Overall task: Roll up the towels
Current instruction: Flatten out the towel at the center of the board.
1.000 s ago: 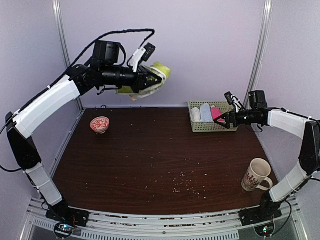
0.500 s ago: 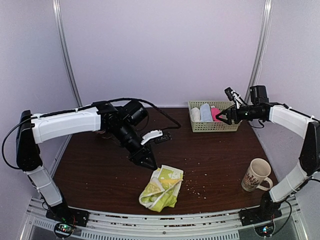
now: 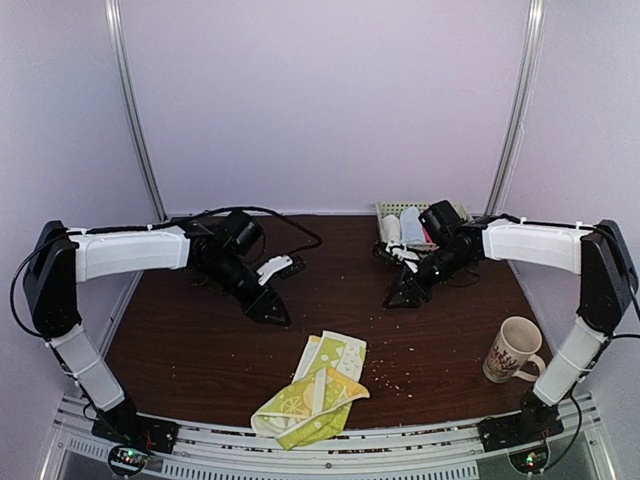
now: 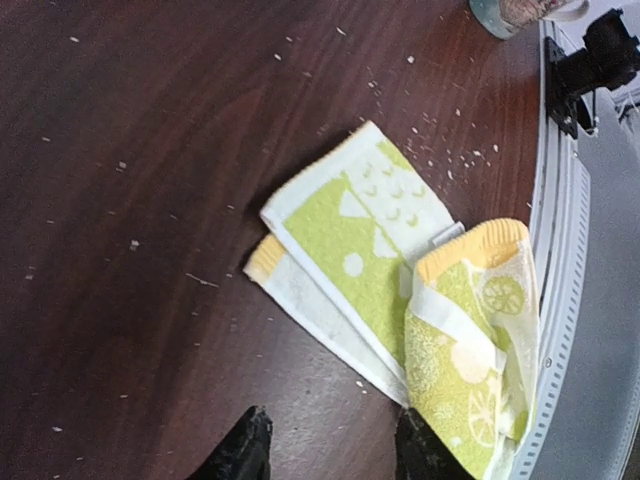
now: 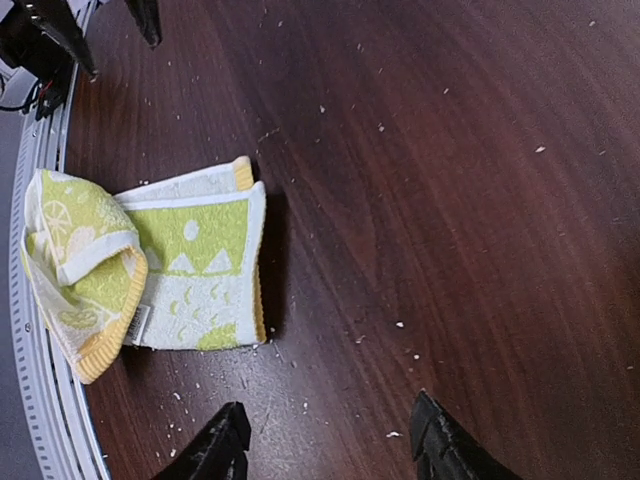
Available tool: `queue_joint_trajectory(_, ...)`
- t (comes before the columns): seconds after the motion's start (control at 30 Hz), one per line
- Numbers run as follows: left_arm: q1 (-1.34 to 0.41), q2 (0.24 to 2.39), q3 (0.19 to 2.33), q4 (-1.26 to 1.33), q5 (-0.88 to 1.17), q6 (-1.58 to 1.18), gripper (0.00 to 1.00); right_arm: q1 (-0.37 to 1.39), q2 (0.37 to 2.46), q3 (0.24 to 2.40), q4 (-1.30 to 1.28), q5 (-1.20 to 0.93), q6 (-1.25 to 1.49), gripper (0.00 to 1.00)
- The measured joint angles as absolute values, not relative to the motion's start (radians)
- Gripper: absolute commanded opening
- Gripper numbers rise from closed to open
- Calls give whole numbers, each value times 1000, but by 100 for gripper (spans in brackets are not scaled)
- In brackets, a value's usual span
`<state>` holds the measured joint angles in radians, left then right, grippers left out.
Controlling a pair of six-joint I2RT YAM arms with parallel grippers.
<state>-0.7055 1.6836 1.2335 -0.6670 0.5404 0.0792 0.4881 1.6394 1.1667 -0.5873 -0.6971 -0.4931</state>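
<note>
The yellow-green patterned towel (image 3: 312, 388) lies crumpled and partly folded on the table near the front edge. It also shows in the left wrist view (image 4: 400, 270) and the right wrist view (image 5: 170, 265). My left gripper (image 3: 271, 312) is open and empty, low over the table behind-left of the towel; in its own view (image 4: 335, 455) one fingertip (image 4: 425, 452) is at the towel's edge. My right gripper (image 3: 399, 298) is open and empty, low over the table behind-right of the towel, apart from it (image 5: 330, 440). The pink towel is hidden behind my right arm.
A green basket (image 3: 388, 210) with a white roll (image 3: 392, 230) and a light-blue roll (image 3: 411, 222) stands at the back right, behind my right arm. A cream mug (image 3: 512, 350) stands at the front right. Crumbs dot the table. The metal rail (image 3: 330, 450) runs along the front edge.
The left gripper carried the towel down from high up, let it go on the table and drew back left. The towel spread toward the front. The right gripper came from the basket down toward the middle.
</note>
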Motion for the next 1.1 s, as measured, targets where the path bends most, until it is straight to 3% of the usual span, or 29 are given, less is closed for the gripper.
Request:
queue_joint_trajectory(0.43,-805,1579,923,-352,677,-66,48,660,2045,1417,-616,-765,-438,61)
queue_joint_trajectory(0.57,-828,1510,799,-268,654,-115,45,704,2109,1469,-638,-777,-433,49)
queue_joint_trajectory(0.87,-931,1503,772,-194,589,-133,44,738,2144,1502,-662,-779,-379,0)
queue_joint_trajectory(1.1,-995,1530,773,-200,516,-104,46,727,2143,1529,-706,-783,-370,0)
